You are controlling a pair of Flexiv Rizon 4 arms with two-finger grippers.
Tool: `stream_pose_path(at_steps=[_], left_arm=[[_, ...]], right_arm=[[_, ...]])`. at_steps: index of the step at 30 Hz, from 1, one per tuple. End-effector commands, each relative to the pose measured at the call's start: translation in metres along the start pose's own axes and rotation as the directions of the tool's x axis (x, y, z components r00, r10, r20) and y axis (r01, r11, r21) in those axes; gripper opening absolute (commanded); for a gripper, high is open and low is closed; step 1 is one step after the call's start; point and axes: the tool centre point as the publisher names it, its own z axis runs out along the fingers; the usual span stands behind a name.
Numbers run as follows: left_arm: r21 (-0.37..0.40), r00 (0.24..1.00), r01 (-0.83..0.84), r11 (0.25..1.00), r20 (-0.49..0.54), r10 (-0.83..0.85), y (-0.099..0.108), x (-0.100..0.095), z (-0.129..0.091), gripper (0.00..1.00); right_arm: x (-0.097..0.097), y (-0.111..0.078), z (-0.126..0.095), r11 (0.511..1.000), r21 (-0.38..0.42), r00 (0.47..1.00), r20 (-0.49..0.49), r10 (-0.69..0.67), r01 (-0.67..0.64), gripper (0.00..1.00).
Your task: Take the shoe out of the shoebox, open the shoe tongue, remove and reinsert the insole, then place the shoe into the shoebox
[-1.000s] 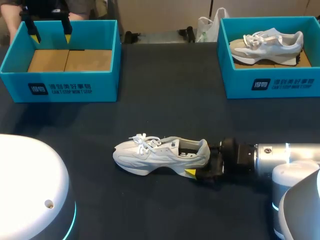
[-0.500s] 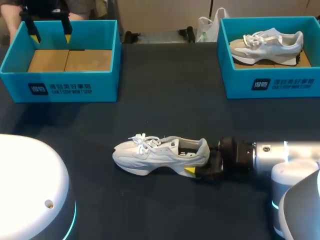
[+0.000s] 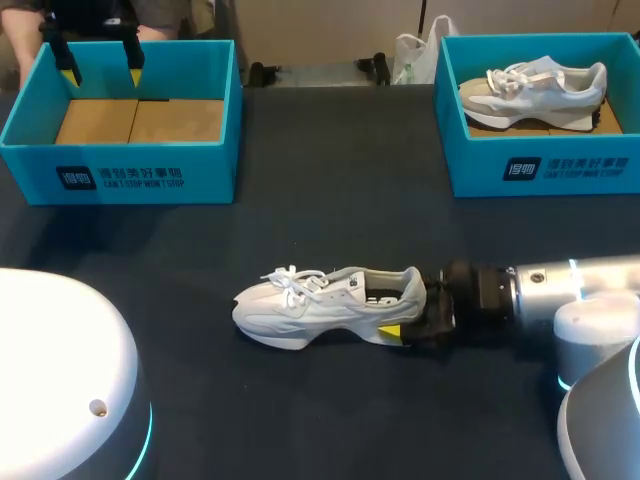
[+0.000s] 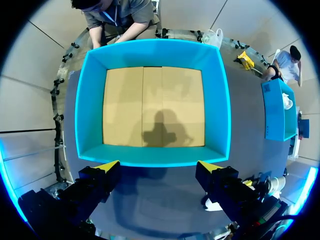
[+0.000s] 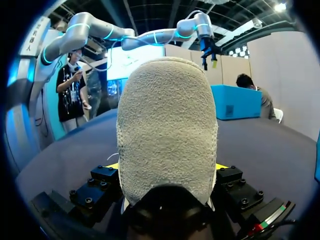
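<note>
My right tool (image 3: 403, 318) is clamped on the heel of the white shoe (image 3: 320, 305), one finger on each side of the heel cup. The shoe lies on its sole on the bench (image 3: 330, 200), toe pointing straight away from that tool. In the right wrist view the heel fills the gap between the yellow tips (nothing of the laces shows from there, so the head view has to guide me). My left tool (image 4: 157, 167) hangs with its fingers apart and nothing between them, right above the empty shoebox (image 4: 150, 156), well apart from the shoe.

With the shoe out of the box, I judge the step in hand to be opening the tongue. To do it well I would make the right tool the anchor: a firm hold on the heel, sole flat on the bench, no twisting, since the heel cup looks soft and could fold or slip out. The left tool has to come across to the laces (image 3: 290, 280), ahead of the right tool. There it should take the tongue (image 3: 338, 281) by its free upper edge, not by a lace loop. Pulling toward the toe and slightly up should widen the mouth; pulling toward the heel would only fight my own grip. I can make out the insole. The other shoebox (image 3: 540, 165), beside my right arm and holding a second shoe (image 3: 535, 88), is no part of this.
</note>
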Motion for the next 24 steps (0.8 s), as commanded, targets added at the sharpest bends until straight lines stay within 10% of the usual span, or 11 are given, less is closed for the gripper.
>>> stream_pose_path(at_steps=[1,24], left_arm=[[0.0,1.0,0.0,1.0,0.001,0.0,0.0003,-0.0002,-0.0006,1.0],[0.0,1.0,0.0,1.0,0.001,0.0,0.0003,-0.0002,-0.0006,1.0]], right_arm=[[-0.0044,0.0009,-0.003,1.0,0.015,1.0,-0.031,0.003,-0.002,0.0],[-0.0025,-0.0008,-0.0049,1.0,0.015,0.999,-0.048,0.016,-0.016,0.0]])
